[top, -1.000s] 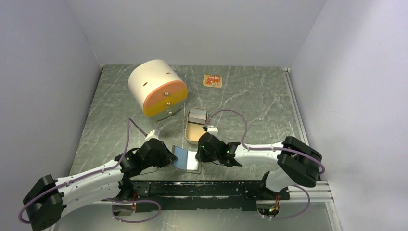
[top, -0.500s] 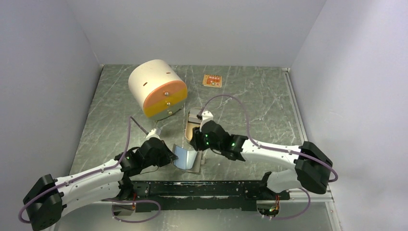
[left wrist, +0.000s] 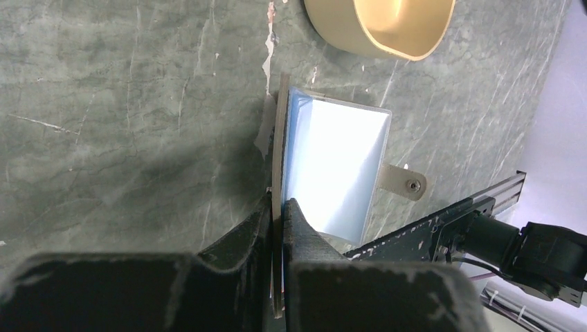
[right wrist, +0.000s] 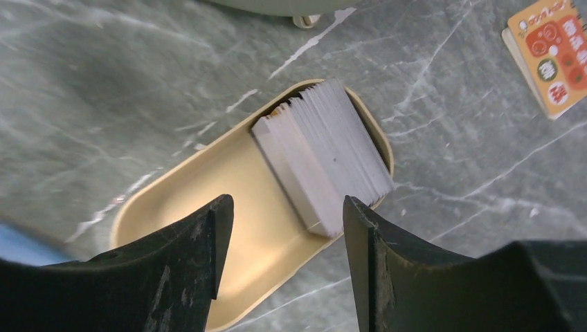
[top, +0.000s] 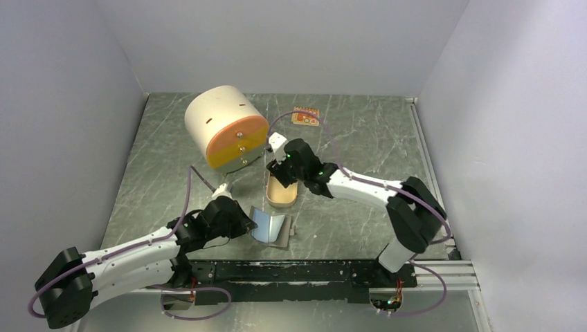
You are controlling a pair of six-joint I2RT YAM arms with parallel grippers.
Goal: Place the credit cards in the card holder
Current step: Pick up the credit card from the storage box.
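Progress looks early: left gripper (left wrist: 277,205) is clamped on the open card holder (left wrist: 338,160), right gripper (right wrist: 287,232) hangs spread above the card stack (right wrist: 324,153) in the tan tin (right wrist: 208,207); loading is not yet done.

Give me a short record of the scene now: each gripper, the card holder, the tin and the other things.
left gripper: shut on the edge of the card holder's raised lid
right gripper: open, above the tin, holding nothing
card holder: open, shiny inside, in front of the tin
tin: tan, open, card stack at one end
orange card: flat at the back, apart from the rest
drum: white, orange face, left of the tin
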